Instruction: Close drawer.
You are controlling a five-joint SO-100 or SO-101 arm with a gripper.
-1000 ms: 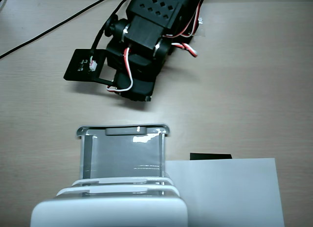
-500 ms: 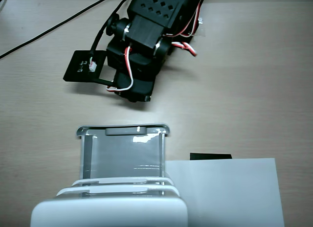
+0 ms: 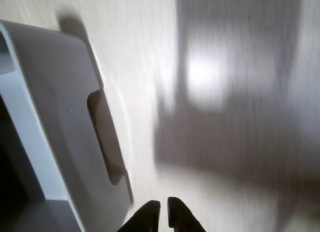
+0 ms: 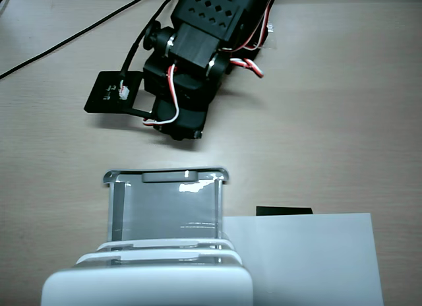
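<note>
The drawer [image 4: 165, 210] is pulled out of the small white cabinet [image 4: 145, 283] towards the arm in the fixed view, with its white front rim and grey handle tab [image 4: 170, 177] at the far end. In the wrist view the drawer front [image 3: 55, 107] fills the left side and shows its handle tab [image 3: 106, 137]. My gripper [image 3: 164, 213] enters from the bottom edge, its two dark fingertips almost touching and holding nothing. It sits just right of the drawer front, apart from it. In the fixed view the black arm [image 4: 191, 68] hangs beyond the drawer front and hides the fingertips.
A flat white sheet of paper [image 4: 303, 253] lies right of the cabinet, with a small black object [image 4: 283, 210] at its far edge. Black cables [image 4: 79, 32] run across the far left of the wooden table [image 4: 343, 108]. Other white drawer fronts [image 4: 158, 256] stack below.
</note>
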